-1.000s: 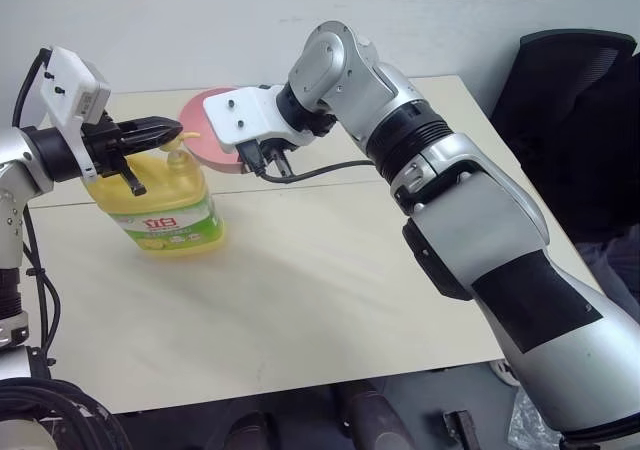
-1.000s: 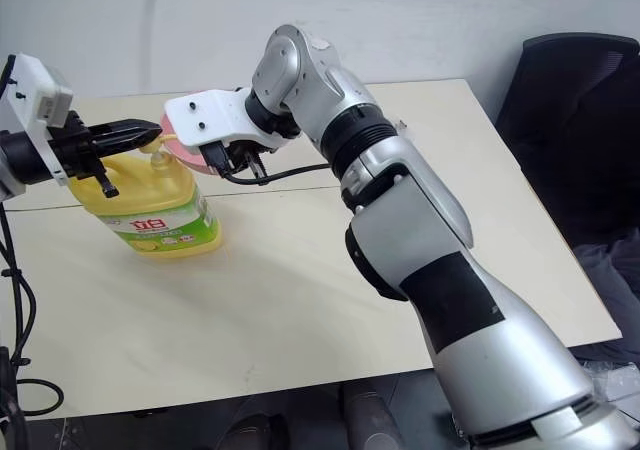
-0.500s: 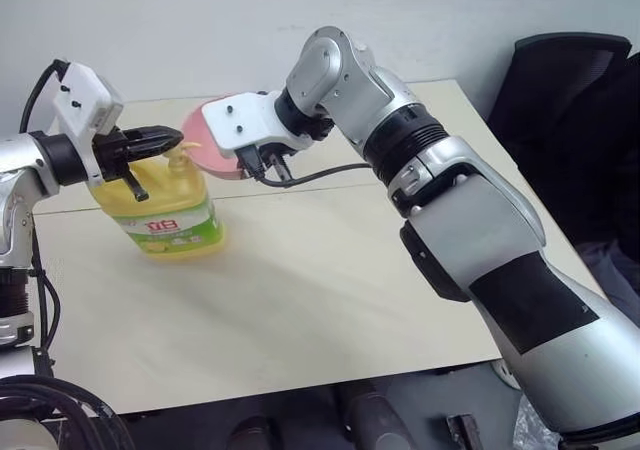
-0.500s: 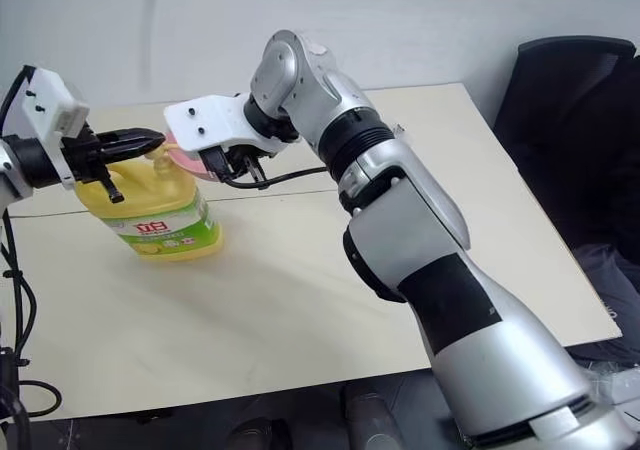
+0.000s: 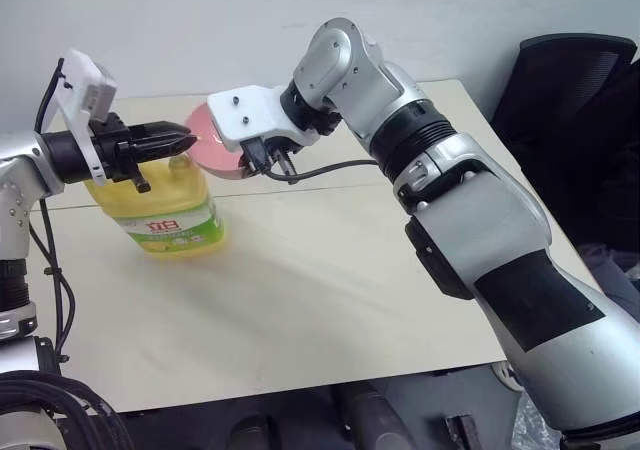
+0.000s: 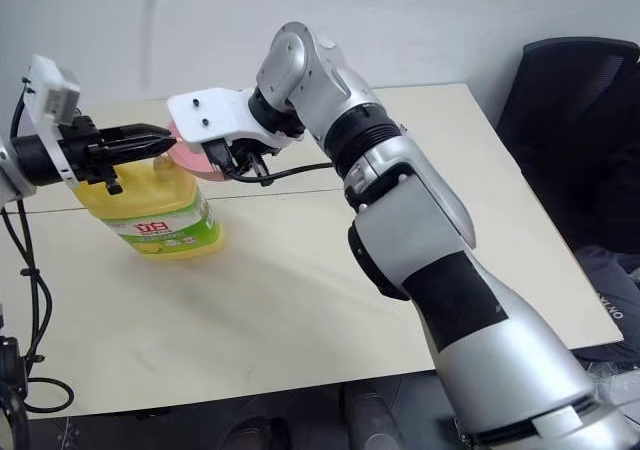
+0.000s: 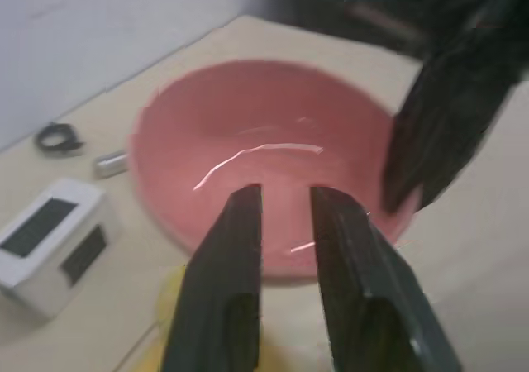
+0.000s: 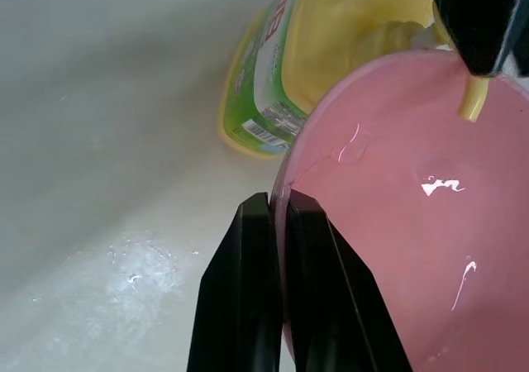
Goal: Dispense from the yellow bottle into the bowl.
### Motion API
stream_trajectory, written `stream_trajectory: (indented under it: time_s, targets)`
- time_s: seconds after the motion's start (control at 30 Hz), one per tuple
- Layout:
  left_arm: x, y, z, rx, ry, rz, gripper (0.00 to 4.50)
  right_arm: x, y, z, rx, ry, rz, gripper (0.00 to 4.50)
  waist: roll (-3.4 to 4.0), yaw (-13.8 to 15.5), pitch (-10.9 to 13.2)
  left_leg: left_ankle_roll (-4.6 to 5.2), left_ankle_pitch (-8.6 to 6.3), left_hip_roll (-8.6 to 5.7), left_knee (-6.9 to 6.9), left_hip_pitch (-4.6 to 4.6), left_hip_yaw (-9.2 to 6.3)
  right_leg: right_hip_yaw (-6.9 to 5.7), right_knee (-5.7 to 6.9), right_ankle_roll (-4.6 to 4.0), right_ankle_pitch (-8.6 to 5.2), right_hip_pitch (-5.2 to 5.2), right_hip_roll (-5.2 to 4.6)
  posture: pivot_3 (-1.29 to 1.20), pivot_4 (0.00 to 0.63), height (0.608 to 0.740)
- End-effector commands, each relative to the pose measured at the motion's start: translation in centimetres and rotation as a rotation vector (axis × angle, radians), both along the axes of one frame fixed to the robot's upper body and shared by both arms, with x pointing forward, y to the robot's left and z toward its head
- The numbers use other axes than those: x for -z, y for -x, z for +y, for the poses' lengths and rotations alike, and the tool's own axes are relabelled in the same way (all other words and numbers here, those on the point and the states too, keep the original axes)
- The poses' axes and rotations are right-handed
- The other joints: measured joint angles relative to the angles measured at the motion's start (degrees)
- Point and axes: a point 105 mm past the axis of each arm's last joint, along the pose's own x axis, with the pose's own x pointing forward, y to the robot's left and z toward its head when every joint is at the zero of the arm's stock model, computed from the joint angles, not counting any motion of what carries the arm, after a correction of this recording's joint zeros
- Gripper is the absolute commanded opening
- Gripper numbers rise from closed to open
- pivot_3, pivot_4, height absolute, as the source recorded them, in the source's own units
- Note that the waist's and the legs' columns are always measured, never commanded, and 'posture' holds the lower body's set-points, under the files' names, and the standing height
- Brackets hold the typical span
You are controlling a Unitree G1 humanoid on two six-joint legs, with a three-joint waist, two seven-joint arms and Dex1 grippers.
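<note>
The yellow bottle [image 5: 165, 213] stands on the table at the left, its green-and-white label facing me. Just above its pump top my left gripper [image 5: 183, 139] lies level, its fingers [image 7: 231, 264] a narrow gap apart with nothing between them. My right gripper [image 8: 277, 202] is shut on the rim of the pink bowl [image 7: 264, 140]. It holds the bowl tilted in the air right beside the bottle. The pump's yellow spout [image 8: 473, 99] hangs over the bowl's inside. The left gripper's tips point at the bowl [image 5: 213, 142].
A small white box with black panels [image 7: 54, 240] and a small dark cable piece [image 7: 54, 136] lie on the table behind the bottle. A black chair [image 5: 580, 100] stands off the table's right side. A black cable [image 5: 330, 173] trails from my right wrist.
My left gripper has lifted slightly off the pump top, shifted toward the bowl, rolled, and parted its fingers a little. The right gripper and the bowl have stayed put.
</note>
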Motion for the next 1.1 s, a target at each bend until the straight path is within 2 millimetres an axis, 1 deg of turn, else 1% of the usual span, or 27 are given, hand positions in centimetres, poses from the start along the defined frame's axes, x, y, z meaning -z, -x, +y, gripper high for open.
stream_trajectory:
  time_s: [0.03, 0.1, 0.17, 0.23, 0.27, 0.3, 0.37, 0.43, 0.5, 0.53, 0.63, 0.7, 0.73, 0.87, 0.97, 1.0, 1.03, 1.1]
  targets:
    - [-4.5, 3.6, 0.1, 0.05, 0.02, -0.102, 2.13, -0.9, 0.2, -1.7, -0.044, -0.029, 0.0, 0.0, -0.03, 0.0, 0.0, -0.09, 0.05, -0.03, 0.02, -0.24, 0.0, 0.0, 0.06, 0.0, 0.0, -0.28, -0.03, 0.0, 0.15, 0.74]
    - [-5.0, 5.7, -0.2, 0.113, 0.004, -0.077, 2.74, 0.2, -0.1, -3.4, -0.049, -0.012, 0.016, 0.0, -0.03, 0.0, 0.0, -0.1, 0.05, -0.04, -0.01, -0.3, -0.01, 0.01, 0.04, 0.0, 0.0, -0.36, -0.06, 0.0, 0.15, 0.74]
    - [-4.9, 7.7, -0.9, 0.174, -0.03, -0.029, 3.42, 1.6, -0.3, -5.3, -0.053, 0.013, 0.029, 0.0, -0.04, 0.1, 0.0, -0.08, 0.04, -0.04, -0.05, -0.3, -0.03, 0.0, 0.02, 0.0, 0.0, -0.36, -0.07, 0.0, 0.15, 0.74]
    - [-3.6, 9.9, -1.7, 0.244, -0.092, 0.043, 4.04, 3.2, -0.2, -7.3, -0.042, 0.033, 0.05, 0.0, -0.05, 0.2, 0.0, -0.03, 0.0, -0.09, -0.03, -0.31, -0.08, -0.02, 0.01, 0.0, 0.0, -0.32, -0.11, 0.0, 0.15, 0.74]
    - [-2.6, 10.8, -2.1, 0.267, -0.138, 0.085, 4.31, 4.2, -0.3, -8.4, -0.026, 0.04, 0.059, 0.0, -0.04, 0.2, 0.0, -0.02, 0.0, -0.1, -0.03, -0.33, -0.07, -0.01, -0.06, 0.01, 0.0, -0.31, -0.11, 0.0, 0.15, 0.74]
    - [-1.2, 11.6, -2.4, 0.282, -0.187, 0.13, 4.48, 5.2, -0.4, -9.5, 0.003, 0.038, 0.07, 0.0, -0.03, 0.2, 0.0, -0.01, 0.0, -0.1, -0.02, -0.32, -0.07, 0.0, -0.06, 0.01, 0.0, -0.29, -0.11, 0.0, 0.15, 0.74]
    - [1.6, 12.7, -2.5, 0.282, -0.265, 0.208, 4.48, 7.1, -1.0, -11.6, 0.086, 0.022, 0.079, 0.0, -0.04, 0.4, 0.1, -0.02, 0.0, -0.09, 0.03, -0.32, -0.06, 0.02, -0.11, 0.02, -0.03, -0.25, -0.08, 0.0, 0.15, 0.74]
    - [3.9, 13.2, -2.1, 0.26, -0.325, 0.252, 4.48, 8.5, -1.5, -13.2, 0.158, 0.008, 0.079, 0.0, -0.05, 0.4, 0.1, -0.09, 0.09, -0.09, 0.08, -0.3, -0.06, 0.08, -0.02, -0.02, -0.06, -0.25, -0.02, 0.0, 0.15, 0.74]
    - [5.5, 13.5, -1.7, 0.238, -0.373, 0.269, 4.48, 9.5, -1.7, -14.2, 0.203, 0.003, 0.078, 0.0, -0.09, 0.4, 0.2, -0.09, 0.11, -0.13, 0.08, -0.17, -0.05, 0.13, -0.07, -0.15, -0.13, -0.25, 0.02, 0.0, 0.15, 0.74]
    - [6.5, 13.3, -1.4, 0.213, -0.401, 0.266, 4.48, 10.3, -1.8, -14.8, 0.229, 0.0, 0.091, 0.0, -0.11, 0.3, 0.2, -0.04, 0.09, -0.19, 0.08, -0.11, -0.05, 0.15, -0.01, -0.19, -0.15, -0.24, 0.07, 0.0, 0.15, 0.74]
    - [8.1, 12.9, -0.8, 0.167, -0.439, 0.246, 4.48, 12.2, -1.7, -16.0, 0.274, 0.003, 0.11, 0.0, -0.09, 0.2, 0.2, -0.04, 0.1, -0.21, -0.02, 0.15, -0.06, 0.26, 0.1, -0.38, -0.25, -0.15, 0.32, 0.0, 0.15, 0.74]
    - [8.7, 12.6, -0.6, 0.148, -0.45, 0.214, 4.48, 13.6, -1.7, -16.6, 0.298, 0.013, 0.1, 0.0, -0.09, 0.3, 0.2, -0.08, 0.1, -0.12, -0.06, 0.15, -0.14, 0.31, 0.1, -0.44, -0.27, -0.17, 0.84, 0.0, 0.15, 0.74]
    - [8.7, 12.3, -0.5, 0.133, -0.436, 0.193, 4.48, 14.2, -1.8, -16.8, 0.311, 0.012, 0.092, 0.0, -0.1, 0.3, 0.2, -0.1, 0.09, -0.12, -0.06, 0.14, -0.21, 0.34, 0.11, -0.47, -0.29, -0.18, 0.89, 0.0, 0.15, 0.74]
    - [8.6, 11.2, -0.4, 0.09, -0.404, 0.15, 4.48, 16.2, -2.3, -17.5, 0.361, 0.011, 0.065, 0.0, -0.09, 0.4, 0.2, -0.1, 0.07, -0.13, -0.09, 0.11, -0.23, 0.4, 0.09, -0.46, -0.28, -0.21, 0.87, 0.0, 0.15, 0.74]
    - [8.4, 10.8, -0.6, 0.089, -0.376, 0.134, 4.48, 16.7, -2.4, -17.9, 0.379, 0.008, 0.062, 0.0, -0.1, 0.5, 0.2, -0.09, 0.07, -0.12, -0.09, 0.11, -0.24, 0.41, 0.07, -0.43, -0.27, -0.19, 0.85, 0.0, 0.15, 0.74]
    - [8.3, 10.7, -0.7, 0.089, -0.369, 0.132, 4.5, 16.6, -2.4, -18.0, 0.392, -0.006, 0.077, 0.53, -0.1, 0.5, 0.2, -0.09, 0.07, -0.13, -0.09, 0.11, -0.24, 0.41, 0.07, -0.43, -0.26, -0.19, 0.85, 0.0, 0.15, 0.74]
    - [8.2, 10.7, -0.7, 0.09, -0.359, 0.133, 4.5, 16.3, -2.3, -18.2, 0.402, -0.027, 0.096, 0.74, -0.1, 0.5, 0.2, -0.09, 0.07, -0.12, -0.09, 0.11, -0.25, 0.41, 0.08, -0.43, -0.26, -0.19, 0.86, 0.0, 0.15, 0.74]
    - [8.1, 10.7, -0.7, 0.094, -0.338, 0.14, 4.5, 14.7, -2.1, -18.7, 0.436, -0.09, 0.148, 1.42, -0.09, 0.7, 0.2, -0.08, 0.06, -0.11, -0.1, 0.11, -0.26, 0.39, 0.07, -0.43, -0.26, -0.19, 0.86, 0.0, 0.15, 0.74]
